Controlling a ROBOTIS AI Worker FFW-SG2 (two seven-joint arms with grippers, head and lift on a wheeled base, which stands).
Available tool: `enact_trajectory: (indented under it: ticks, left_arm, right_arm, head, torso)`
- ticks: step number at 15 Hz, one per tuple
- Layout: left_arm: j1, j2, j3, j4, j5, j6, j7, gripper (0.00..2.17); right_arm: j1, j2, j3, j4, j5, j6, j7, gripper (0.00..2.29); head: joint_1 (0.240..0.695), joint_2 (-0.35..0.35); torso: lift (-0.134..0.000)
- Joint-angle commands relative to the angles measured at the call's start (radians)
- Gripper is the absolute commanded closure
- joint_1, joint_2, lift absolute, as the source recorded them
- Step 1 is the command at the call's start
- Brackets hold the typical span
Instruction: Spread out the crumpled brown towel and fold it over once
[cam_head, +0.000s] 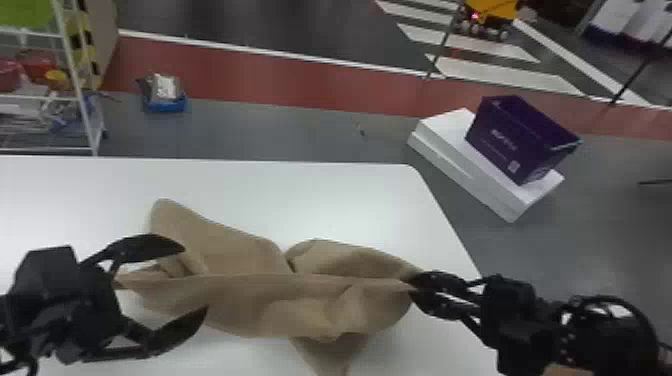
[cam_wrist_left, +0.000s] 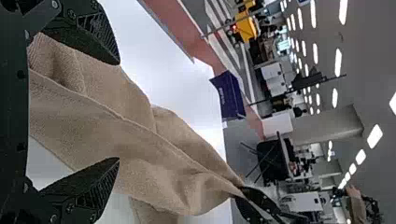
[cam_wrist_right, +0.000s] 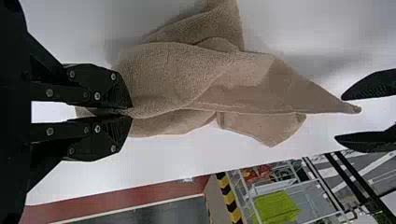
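towel (cam_head: 245, 300) likely handles light and limp — grip free tip (cam_wrist_right: 351, 108); right gripper (cam_head: 412, 289) pinches opposite end (cam_head: 397, 287), left gripper (cam_head: 195, 278) spread.

The towel (cam_head: 300, 305) is set on the table (cam_head: 250, 185), its left end flanked by the left gripper (cam_head: 195, 279) and its right end held in the right gripper (cam_head: 411, 288). Behind the table, a rack (cam_head: 77, 82) is placed at the left, and a tray (cam_head: 167, 106) is set on the floor (cam_head: 280, 132) to its right. Beyond the table's far right corner, a bin (cam_head: 505, 140) is set on a slab (cam_head: 465, 160).
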Motion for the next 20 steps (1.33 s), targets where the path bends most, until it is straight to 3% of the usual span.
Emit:
enact_trajectory:
  ticks: [1, 5, 8, 11, 12, 13, 17, 19, 20]
  left_arm:
    - [-0.052, -0.004, 0.037, 0.03, -0.053, 0.06, -0.048, 0.2]
    - [-0.116, -0.004, 0.111, 0.103, -0.152, 0.06, -0.088, 0.27]
    - [-0.115, -0.004, 0.183, 0.092, -0.167, 0.06, -0.186, 0.42]
    - [-0.095, -0.004, 0.213, 0.055, -0.179, 0.057, -0.223, 0.62]
    - [-0.084, -0.004, 0.213, 0.043, -0.178, 0.057, -0.224, 0.92]
    - [-0.08, -0.004, 0.212, 0.029, -0.176, 0.057, -0.223, 0.99]
    - [-0.067, -0.004, 0.204, -0.009, -0.17, 0.057, -0.217, 1.0]
    - [-0.057, -0.004, 0.204, -0.055, -0.179, 0.106, -0.18, 1.87]
    - [-0.05, -0.004, 0.207, -0.094, -0.179, 0.171, -0.151, 2.0]
  right_arm:
    - [0.0, -0.002, 0.001, -0.003, 0.0, 0.0, 0.0, 1.01]
    - [-0.006, -0.005, 0.01, -0.003, -0.003, 0.0, 0.0, 1.01]
    - [-0.012, -0.008, 0.012, -0.004, -0.005, 0.0, 0.0, 1.01]
    - [-0.012, -0.008, 0.012, -0.004, -0.006, 0.0, 0.0, 1.01]
    - [-0.012, -0.008, 0.012, -0.003, -0.006, 0.0, 0.0, 1.01]
    - [-0.012, -0.008, 0.012, -0.003, -0.006, 0.0, 0.0, 1.01]
    - [-0.009, -0.008, 0.019, -0.003, -0.008, 0.0, -0.002, 1.01]
    - [-0.009, -0.008, 0.013, -0.003, -0.021, 0.0, -0.008, 1.01]
    - [-0.009, -0.008, 0.004, -0.004, -0.054, -0.003, -0.023, 1.01]
  head:
    - [0.695, -0.35]
    - [0.695, -0.319]
    - [0.695, -0.259]
    - [0.695, -0.231]
    - [0.695, -0.224]
    - [0.695, -0.219]
    - [0.695, -0.215]
    - [0.695, -0.215]
    - [0.695, -0.215]
  torso:
    - [-0.123]
    - [-0.123]
    - [-0.123]
    - [-0.123]
    - [-0.123]
    - [-0.123]
    - [-0.123]
    - [-0.123]
    - [-0.123]
